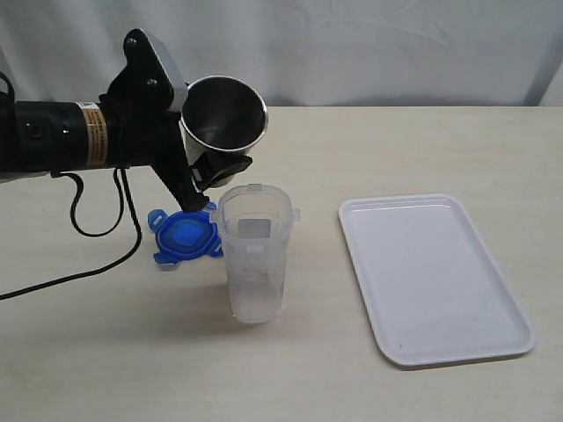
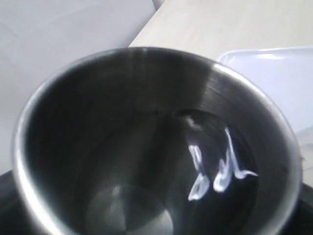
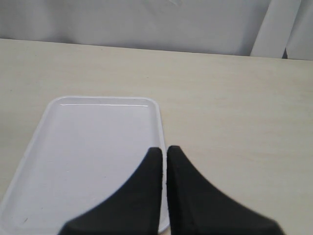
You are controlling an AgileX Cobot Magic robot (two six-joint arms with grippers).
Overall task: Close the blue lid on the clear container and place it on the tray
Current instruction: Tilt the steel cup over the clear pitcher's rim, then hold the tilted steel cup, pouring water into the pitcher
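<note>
The clear container's [image 1: 255, 272] whitish patch [image 1: 256, 227] cannot be read. A steel cup [image 1: 224, 114] is held tilted just above it by the left tool [image 1: 207, 171], with the blue lid [image 1: 183, 236] beside. The right tool [image 3: 164, 166] is seen closed, empty, above the tray [image 3: 93, 147].

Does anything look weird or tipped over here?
Yes. The left claw holds the shiny cup tipped sideways in the air, just above the open clear container. No spill shows on the table. The blue lid lies flat on the table next to the container, not on it.
</note>
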